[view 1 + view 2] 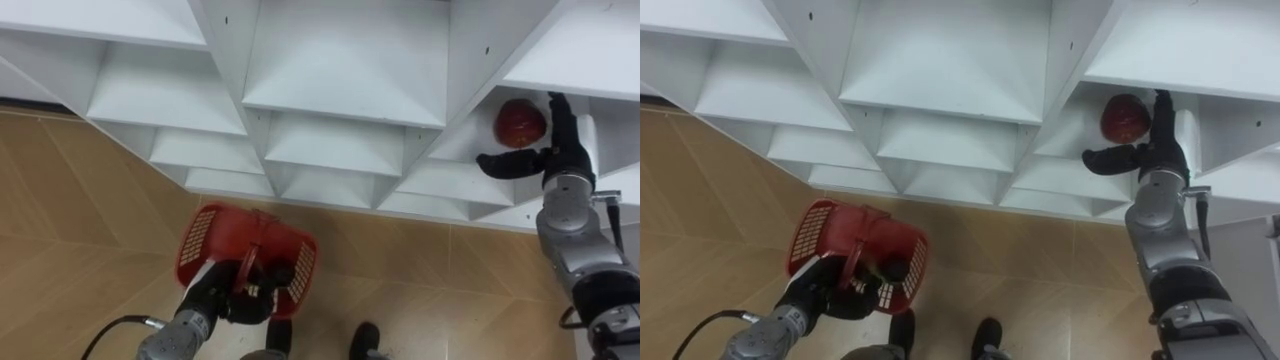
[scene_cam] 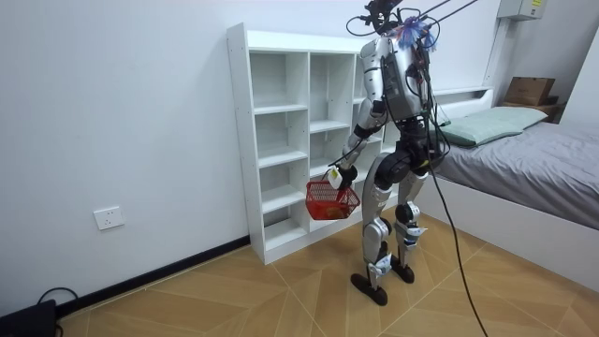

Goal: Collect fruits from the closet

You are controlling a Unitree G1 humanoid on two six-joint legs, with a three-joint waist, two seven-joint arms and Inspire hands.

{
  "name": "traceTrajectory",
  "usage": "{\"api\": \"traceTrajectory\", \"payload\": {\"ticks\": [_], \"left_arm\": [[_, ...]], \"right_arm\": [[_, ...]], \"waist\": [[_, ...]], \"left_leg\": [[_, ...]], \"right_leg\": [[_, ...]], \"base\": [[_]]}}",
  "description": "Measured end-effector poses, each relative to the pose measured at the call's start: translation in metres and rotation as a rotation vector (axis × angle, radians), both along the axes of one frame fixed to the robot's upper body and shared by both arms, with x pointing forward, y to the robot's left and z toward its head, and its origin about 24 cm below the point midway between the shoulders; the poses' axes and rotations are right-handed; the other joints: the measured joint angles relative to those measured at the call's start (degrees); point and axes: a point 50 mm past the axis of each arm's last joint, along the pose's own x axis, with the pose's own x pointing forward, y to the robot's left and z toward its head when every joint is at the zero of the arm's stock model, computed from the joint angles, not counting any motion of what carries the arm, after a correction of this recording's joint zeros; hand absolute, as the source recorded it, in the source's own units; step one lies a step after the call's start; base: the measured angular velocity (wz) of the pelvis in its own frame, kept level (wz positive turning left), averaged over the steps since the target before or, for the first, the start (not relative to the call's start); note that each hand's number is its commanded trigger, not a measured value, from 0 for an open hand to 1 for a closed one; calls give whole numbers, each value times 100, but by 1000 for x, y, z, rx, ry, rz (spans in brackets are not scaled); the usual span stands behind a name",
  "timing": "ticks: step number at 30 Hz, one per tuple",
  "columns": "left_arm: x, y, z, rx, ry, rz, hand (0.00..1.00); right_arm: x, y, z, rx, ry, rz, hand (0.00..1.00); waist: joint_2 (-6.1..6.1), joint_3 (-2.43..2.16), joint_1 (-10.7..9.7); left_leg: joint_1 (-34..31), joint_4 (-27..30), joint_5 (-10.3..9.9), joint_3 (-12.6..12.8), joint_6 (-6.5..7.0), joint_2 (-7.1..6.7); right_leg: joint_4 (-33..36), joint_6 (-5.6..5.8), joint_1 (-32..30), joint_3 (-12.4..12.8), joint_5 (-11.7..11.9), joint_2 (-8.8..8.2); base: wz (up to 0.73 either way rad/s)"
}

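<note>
**Reach and carry, seen from the head.** I am standing the robot close before the white closet (image 1: 345, 70) with both arms at work. The right hand (image 1: 556, 150) is reaching into a compartment in the closet's right column, where a red fruit (image 1: 520, 123) is resting on the shelf board. Its fingers (image 1: 562, 112) are lying straight along the fruit's right side and the thumb is spreading out beneath it. The hand is therefore cupping the fruit rather than pinching it, and I cannot tell whether it is touching. I am setting it this way so that one closing motion should enclose the fruit.

The left hand (image 1: 245, 298) is curling its fingers round the handle of a red basket (image 1: 200, 240). I am holding the basket low over the wooden floor (image 1: 90, 200), apart from the shelves, presumably ready to receive the fruit. The handle and hand are screening its inside, so I cannot tell what it holds. The neighbouring compartments are holding nothing.
</note>
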Motion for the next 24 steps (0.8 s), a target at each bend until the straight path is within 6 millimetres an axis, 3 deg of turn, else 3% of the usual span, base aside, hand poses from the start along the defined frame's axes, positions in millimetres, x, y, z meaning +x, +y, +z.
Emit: {"api": "traceTrajectory", "payload": {"ticks": [24], "left_arm": [[0,1,0,9,-4,15,100]], "right_arm": [[2,3,1,-27,-6,4,0]], "waist": [[9,0,1]], "left_leg": [[-59,35,0,-49,0,-14]], "right_leg": [[-7,0,-4,-56,0,2]], "base": [[0]]}}
